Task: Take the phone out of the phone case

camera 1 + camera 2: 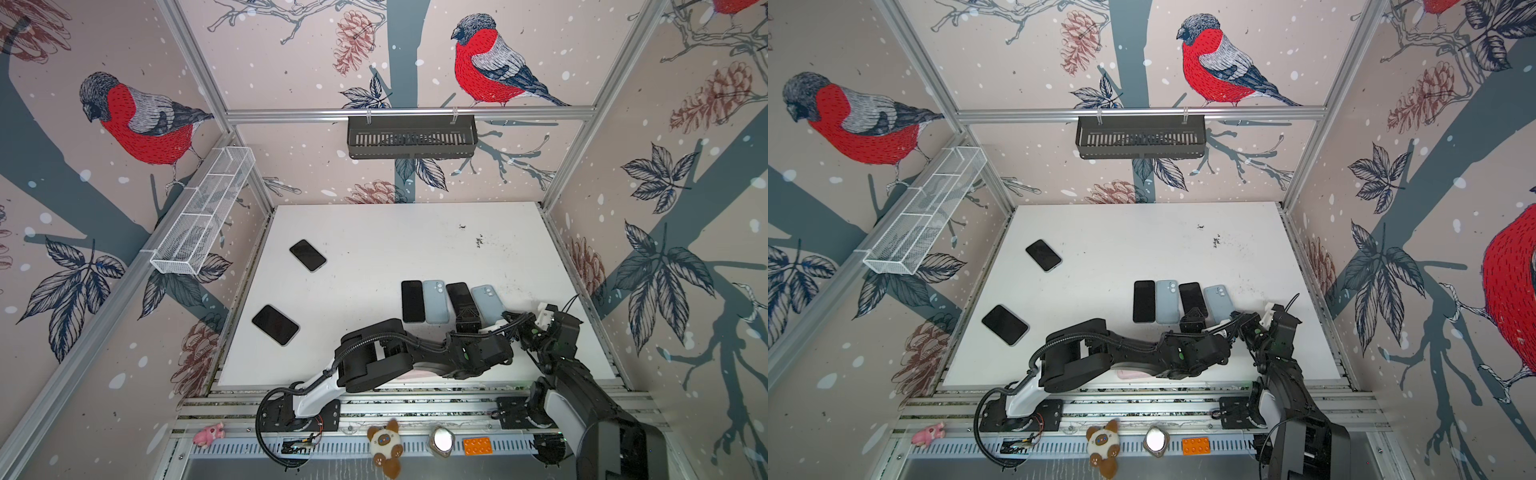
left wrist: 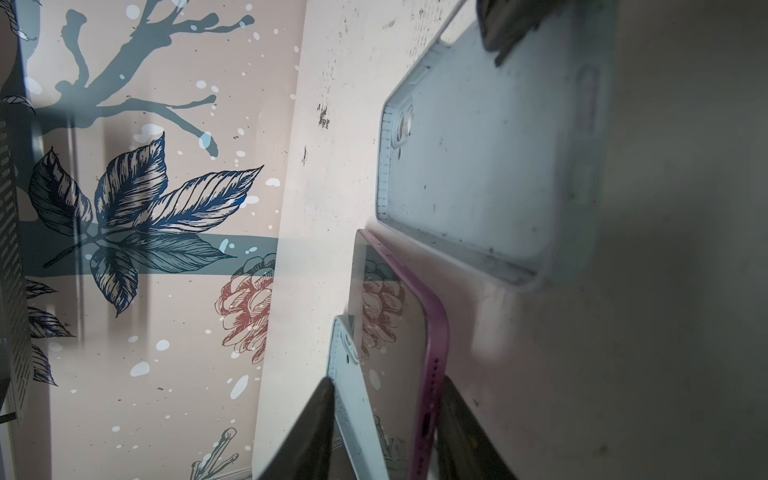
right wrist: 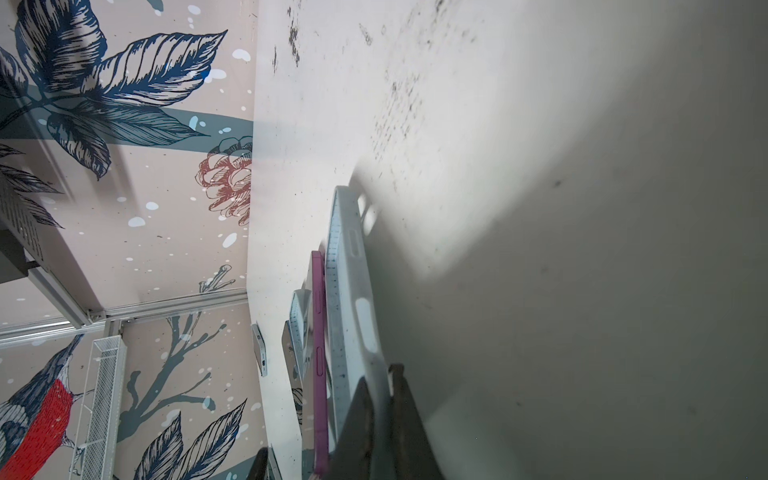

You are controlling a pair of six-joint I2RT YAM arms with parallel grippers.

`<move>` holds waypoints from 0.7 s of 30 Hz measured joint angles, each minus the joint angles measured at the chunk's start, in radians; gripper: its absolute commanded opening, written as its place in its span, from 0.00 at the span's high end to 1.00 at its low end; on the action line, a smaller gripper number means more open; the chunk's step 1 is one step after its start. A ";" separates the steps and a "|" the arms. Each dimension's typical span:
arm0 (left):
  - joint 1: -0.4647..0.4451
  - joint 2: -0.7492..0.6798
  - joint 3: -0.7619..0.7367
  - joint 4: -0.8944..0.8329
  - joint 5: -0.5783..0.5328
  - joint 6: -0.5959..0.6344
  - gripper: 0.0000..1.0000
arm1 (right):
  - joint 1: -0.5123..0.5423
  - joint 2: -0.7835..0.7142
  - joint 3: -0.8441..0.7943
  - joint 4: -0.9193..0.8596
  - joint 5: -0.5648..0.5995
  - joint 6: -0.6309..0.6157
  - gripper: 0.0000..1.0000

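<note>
I read the left gripper (image 2: 387, 384) with jaws parted, astride the port end of the pink-edged phone (image 1: 459, 296) | phone flat on the white table (image 1: 374, 249), screen up, long axis near-to-far, port end toward the arm bases | right gripper (image 3: 380, 374) pinching the right long-side rim of the light blue phone case (image 1: 487, 302), just right of the phone

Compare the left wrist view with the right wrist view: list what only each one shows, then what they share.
Only left wrist: the hollow inside of the pale blue case and the screen of the pink-edged phone, seen face-on. Only right wrist: the white wire basket and a painted red bird. Shared: that case, that phone, the white table.
</note>
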 measured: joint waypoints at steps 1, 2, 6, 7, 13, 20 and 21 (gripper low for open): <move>0.000 0.001 -0.002 0.003 -0.001 0.000 0.41 | 0.000 0.003 0.001 0.000 0.000 -0.002 1.00; 0.000 0.001 -0.002 0.006 -0.003 0.000 0.38 | 0.000 0.005 0.002 0.001 0.001 -0.004 1.00; 0.000 -0.002 -0.002 0.014 -0.007 0.000 0.24 | -0.001 0.006 0.011 -0.002 0.014 -0.020 1.00; 0.000 -0.005 -0.002 0.014 -0.007 0.000 0.17 | -0.001 0.006 0.015 -0.002 0.016 -0.023 1.00; -0.004 -0.045 -0.002 0.014 -0.007 -0.019 0.02 | -0.002 0.012 0.022 -0.006 0.027 -0.026 1.00; -0.009 -0.076 -0.005 0.006 -0.007 -0.057 0.02 | -0.002 0.025 0.025 -0.007 0.034 -0.026 1.00; -0.009 -0.078 -0.006 0.002 -0.006 -0.065 0.02 | -0.003 0.026 0.027 -0.007 0.034 -0.027 1.00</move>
